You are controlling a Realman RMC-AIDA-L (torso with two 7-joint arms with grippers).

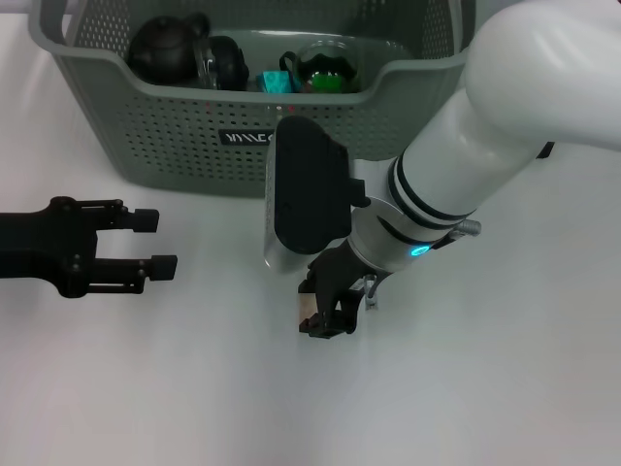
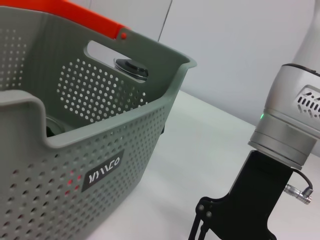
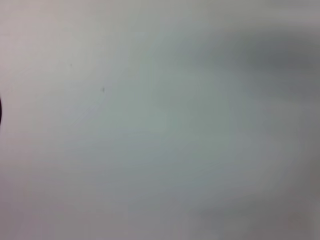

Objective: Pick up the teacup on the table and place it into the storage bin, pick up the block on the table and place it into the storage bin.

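Observation:
The grey-green storage bin (image 1: 175,136) stands at the back of the table, and the left wrist view shows its perforated wall (image 2: 115,130) up close. A glass teacup (image 1: 330,68) with a dark green inside lies in it. My right gripper (image 1: 325,313) points down at the table in front of the bin. A small tan block (image 1: 308,306) shows between its black fingers, which look shut on it. The right wrist view shows only bare table. My left gripper (image 1: 160,243) hovers open at the left, with nothing in it.
Also in the bin are a dark teapot (image 1: 163,49), a dark glass cup (image 1: 221,63) and a teal item (image 1: 272,82). The bin has an orange handle (image 2: 75,15). The left wrist view shows the right arm's wrist (image 2: 290,125) beside the bin.

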